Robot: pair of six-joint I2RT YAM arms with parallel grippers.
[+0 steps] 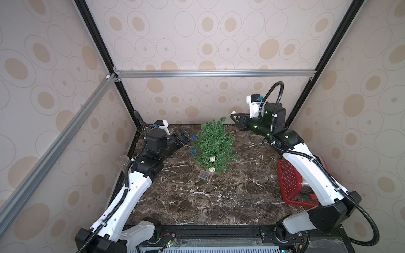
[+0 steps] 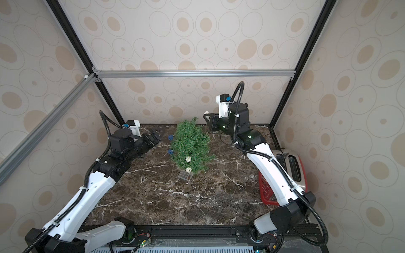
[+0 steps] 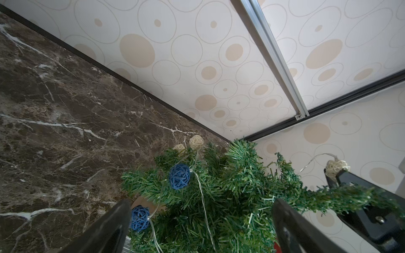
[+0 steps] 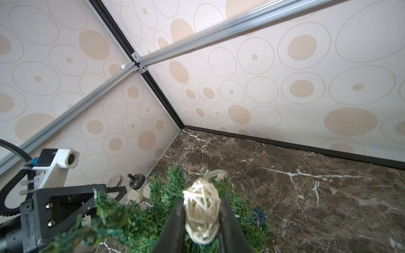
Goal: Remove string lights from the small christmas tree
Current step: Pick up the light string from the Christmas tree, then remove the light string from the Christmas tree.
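Reading the scene from the left: my left gripper sits low beside the left flank of the small christmas tree. Jaws: spread wide, nothing gripped. In the left wrist view my two fingers bracket the foliage, and one dark blue ball lies just beside one finger.

The tree stands on the marble table, toward the back and near the middle. Long axis in both top views: foot toward the near edge, tip toward the back wall. The tip shoot bends to the right, toward my right gripper. From this high angle I cannot confirm whether the trunk is plumb or slightly tilted.

The string lights are draped on the tree. Layout, left to right:
- two dark blue balls on the left flank, one above the other;
- two cream balls on the lower front, one above the other;
- the clear battery box, lying flat on the table at the foot of the tree, just beside the lower cream ball.

My right gripper is raised, near the tip and to its right. Jaws: narrow, clamped on a further cream ball, the held cream ball, which fills the gap between the fingers. A thin clear wire runs from that ball back to the tree.

At the far right, a red basket lies under my right arm.
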